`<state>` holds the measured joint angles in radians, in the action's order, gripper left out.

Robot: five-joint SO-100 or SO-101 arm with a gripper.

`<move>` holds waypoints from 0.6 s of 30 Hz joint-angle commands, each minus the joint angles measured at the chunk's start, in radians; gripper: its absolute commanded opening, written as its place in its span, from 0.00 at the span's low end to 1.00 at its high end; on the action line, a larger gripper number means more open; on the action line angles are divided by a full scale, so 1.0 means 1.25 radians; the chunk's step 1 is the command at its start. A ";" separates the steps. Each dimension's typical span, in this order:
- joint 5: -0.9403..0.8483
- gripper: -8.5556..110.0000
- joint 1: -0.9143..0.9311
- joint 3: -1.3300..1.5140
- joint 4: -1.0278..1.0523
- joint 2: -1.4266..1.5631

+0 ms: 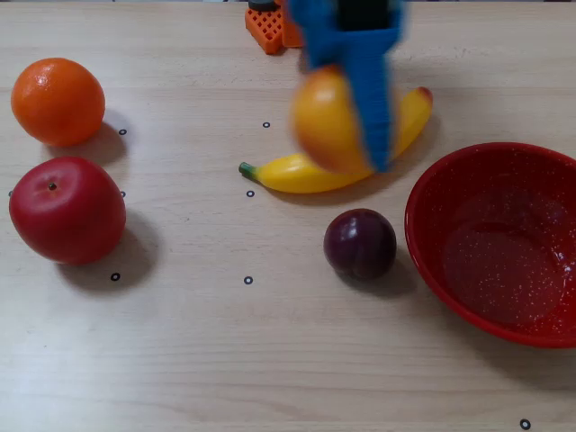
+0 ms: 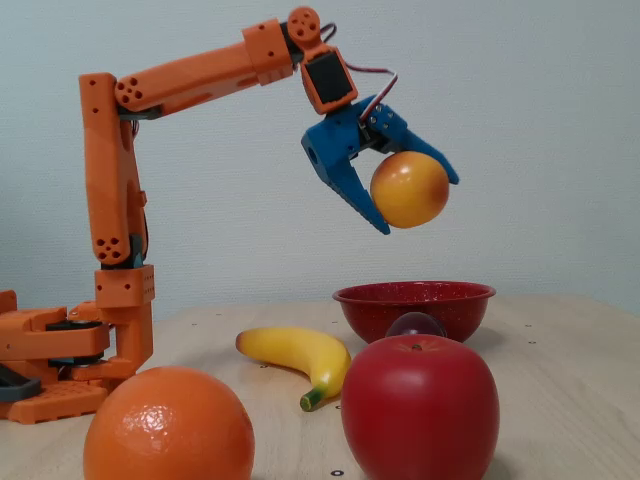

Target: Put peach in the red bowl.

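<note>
Pale wooden tabletop lies below; the peach (image 2: pixel 408 189) is held aloft, clamped across its middle by the gripper (image 2: pixel 412 200), at ten o'clock from the red bowl (image 1: pixel 493 245). It is judged light, smooth, slippery.

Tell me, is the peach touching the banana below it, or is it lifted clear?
Apart. The side fixed view shows the peach held by the gripper high above the banana, with open air between.

Hobby robot bench: wooden table (image 1: pixel 270 360) with marker dots, plain wall (image 2: pixel 540 120)
</note>
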<state>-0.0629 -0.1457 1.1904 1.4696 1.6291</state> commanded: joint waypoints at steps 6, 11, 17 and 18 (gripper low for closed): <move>0.071 0.07 -0.177 -0.129 -0.031 0.092; 0.087 0.07 -0.252 -0.139 -0.006 0.061; 0.082 0.07 -0.296 -0.164 0.002 -0.048; 0.075 0.07 -0.299 -0.179 0.006 -0.076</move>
<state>0.0307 -0.4970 1.0845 1.4696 1.5186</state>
